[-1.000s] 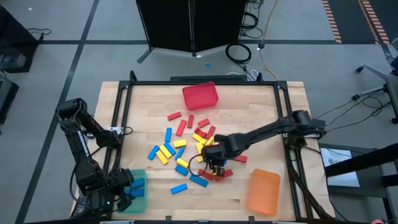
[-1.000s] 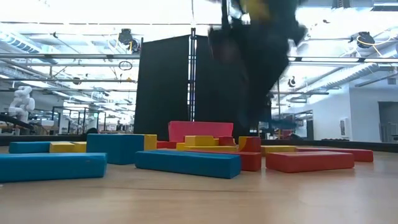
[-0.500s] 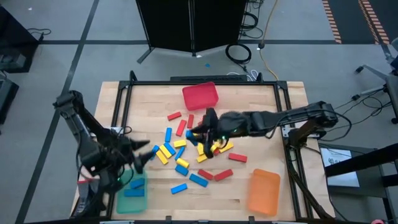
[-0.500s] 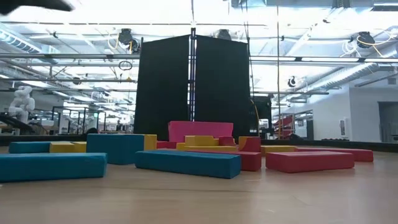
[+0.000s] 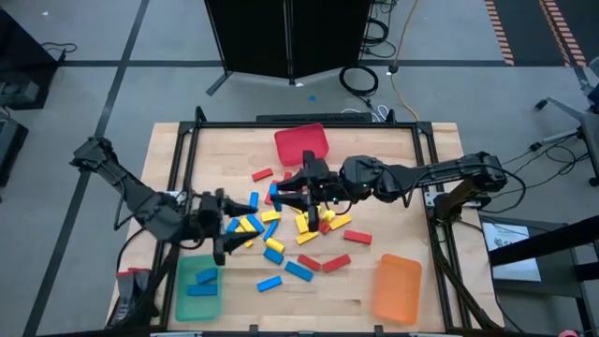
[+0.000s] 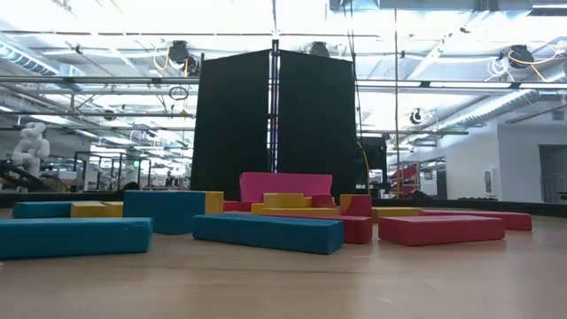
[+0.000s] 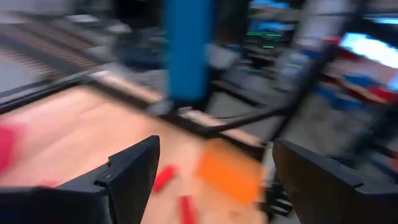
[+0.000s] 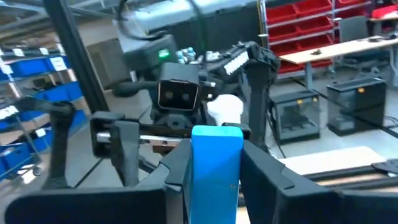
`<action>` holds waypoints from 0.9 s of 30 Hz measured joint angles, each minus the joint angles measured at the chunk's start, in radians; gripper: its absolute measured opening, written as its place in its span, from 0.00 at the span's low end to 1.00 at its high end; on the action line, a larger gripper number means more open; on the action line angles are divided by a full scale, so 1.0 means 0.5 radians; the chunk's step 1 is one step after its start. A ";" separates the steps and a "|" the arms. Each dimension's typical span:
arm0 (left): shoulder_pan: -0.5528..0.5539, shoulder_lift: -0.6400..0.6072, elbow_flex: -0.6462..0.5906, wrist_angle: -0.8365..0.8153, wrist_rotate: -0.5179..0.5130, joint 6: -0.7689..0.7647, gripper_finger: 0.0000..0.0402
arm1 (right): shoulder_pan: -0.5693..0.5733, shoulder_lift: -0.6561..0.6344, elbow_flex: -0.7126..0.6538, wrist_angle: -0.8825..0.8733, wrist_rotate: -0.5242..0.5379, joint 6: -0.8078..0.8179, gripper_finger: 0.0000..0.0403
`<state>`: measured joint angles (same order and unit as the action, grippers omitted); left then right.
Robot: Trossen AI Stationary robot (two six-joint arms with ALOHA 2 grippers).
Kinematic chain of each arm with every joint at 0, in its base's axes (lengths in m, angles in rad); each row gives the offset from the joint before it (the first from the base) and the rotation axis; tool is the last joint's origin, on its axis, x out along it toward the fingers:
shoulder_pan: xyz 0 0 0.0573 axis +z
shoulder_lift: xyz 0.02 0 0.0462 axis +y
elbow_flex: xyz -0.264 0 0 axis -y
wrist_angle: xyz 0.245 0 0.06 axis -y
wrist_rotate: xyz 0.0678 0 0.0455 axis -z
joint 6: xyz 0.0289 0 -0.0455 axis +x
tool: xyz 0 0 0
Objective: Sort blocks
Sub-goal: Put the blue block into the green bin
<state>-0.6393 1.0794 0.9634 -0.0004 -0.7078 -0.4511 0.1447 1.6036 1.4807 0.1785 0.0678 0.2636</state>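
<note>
Nearest the front edge of the table point(image 5: 393, 140), a green bin point(image 5: 198, 289) at the left corner holds a few blue blocks and an orange bin point(image 5: 396, 288) stands at the right corner. Between them and the middle, the loose blocks point(image 5: 281, 229) in red, yellow and blue lie scattered on the wood; the low view shows blue ones closest, red and yellow behind. The left gripper point(image 5: 227, 234) reaches in over the left side of that scatter with its fingers point(image 7: 134, 171) spread wide apart and nothing between them. The right gripper point(image 5: 278, 194) hovers above the middle of the pile, facing the left arm, clamped on a blue block point(image 8: 216, 162) standing upright between its fingers. Farthest back sits a red bin point(image 5: 301, 144)
</note>
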 joint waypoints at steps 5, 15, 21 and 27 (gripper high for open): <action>0.242 0.000 0.000 0.107 0.429 0.204 0.79 | 0.003 -0.010 0.000 0.079 -0.048 -0.007 0.21; 0.666 0.009 -0.002 0.103 0.835 0.253 0.79 | 0.036 -0.017 0.000 0.114 -0.088 0.001 0.21; 0.766 0.031 -0.005 0.305 1.126 0.255 0.79 | 0.042 -0.024 0.002 0.129 -0.096 -0.037 0.21; 0.785 0.059 -0.004 0.354 1.227 0.235 0.79 | 0.009 -0.013 -0.001 0.100 -0.079 -0.102 0.21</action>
<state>-0.2470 1.1088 0.9615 0.1764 -0.0940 -0.3336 0.1492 1.5970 1.4803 0.2287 0.0284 0.2124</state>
